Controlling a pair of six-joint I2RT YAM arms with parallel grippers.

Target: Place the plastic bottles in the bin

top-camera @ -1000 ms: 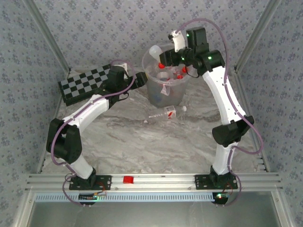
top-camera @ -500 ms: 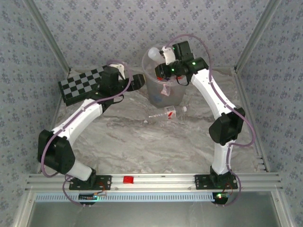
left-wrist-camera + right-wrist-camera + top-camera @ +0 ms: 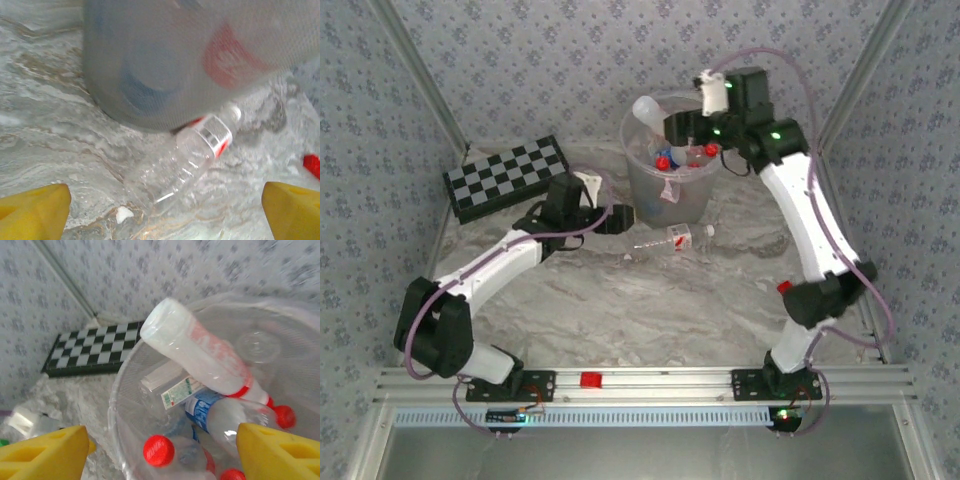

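The bin point(image 3: 670, 185) stands at the back middle of the table, with several plastic bottles point(image 3: 200, 352) inside it. One whitish bottle with a red label leans on the rim, and a blue-labelled bottle point(image 3: 225, 415) lies below it. My right gripper point(image 3: 160, 455) hovers open over the bin's mouth point(image 3: 682, 128) with nothing between its fingers. One clear bottle point(image 3: 670, 240) with a red-and-white label lies on the table in front of the bin. My left gripper point(image 3: 625, 216) is just left of it, open and still well above the table. The lying bottle point(image 3: 185, 155) is ahead of the left gripper point(image 3: 165, 215), apart from its fingertips point(image 3: 35, 212).
A black-and-white chessboard point(image 3: 505, 178) lies at the back left. A small red piece point(image 3: 783, 287) sits by the right arm's elbow. A white scrap point(image 3: 121, 214) lies on the marbled table near the lying bottle. Patterned walls close the back and sides.
The right gripper dipped over the bin, then rose again and its jaws opened. The left gripper swung from beside the chessboard toward the bottle lying on the table.
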